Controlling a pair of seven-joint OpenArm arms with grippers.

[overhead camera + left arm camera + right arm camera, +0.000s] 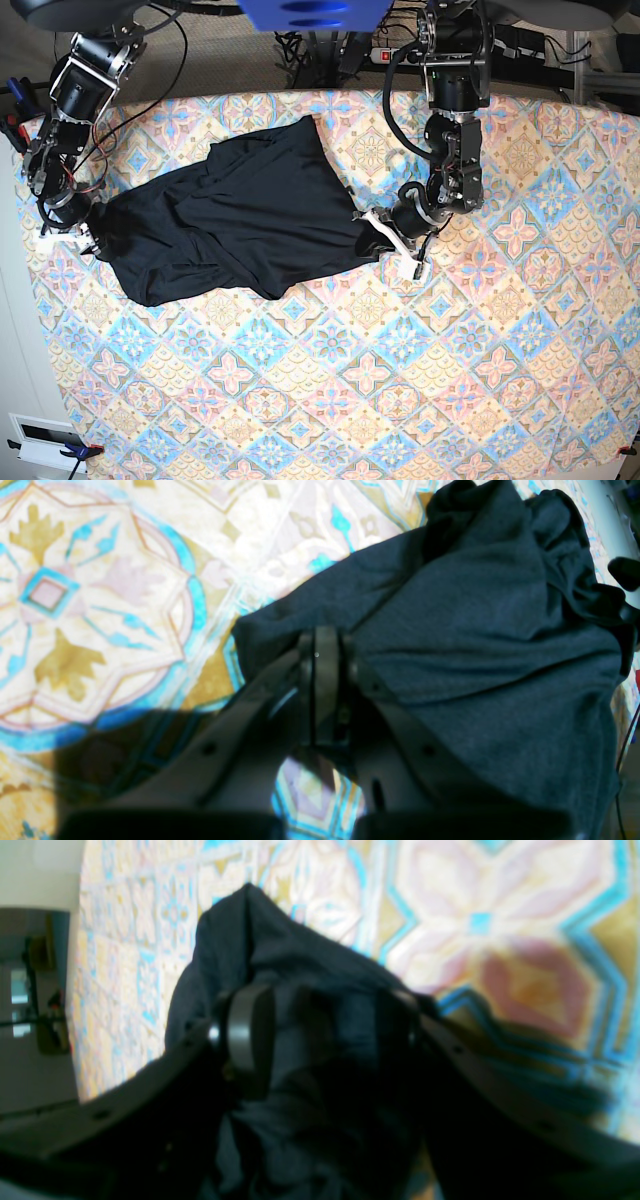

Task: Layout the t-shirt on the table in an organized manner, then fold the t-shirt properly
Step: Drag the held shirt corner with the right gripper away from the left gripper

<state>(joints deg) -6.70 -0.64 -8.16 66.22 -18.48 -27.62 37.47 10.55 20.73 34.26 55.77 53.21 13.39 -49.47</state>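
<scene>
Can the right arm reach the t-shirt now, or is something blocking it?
Probably yes. The right gripper is open, with t-shirt fabric between its fingers at the shirt's end, and nothing blocks it.

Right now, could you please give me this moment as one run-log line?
left gripper: shut on t-shirt edge | right gripper: open around fabric | t-shirt: rumpled, unfolded on table
</scene>
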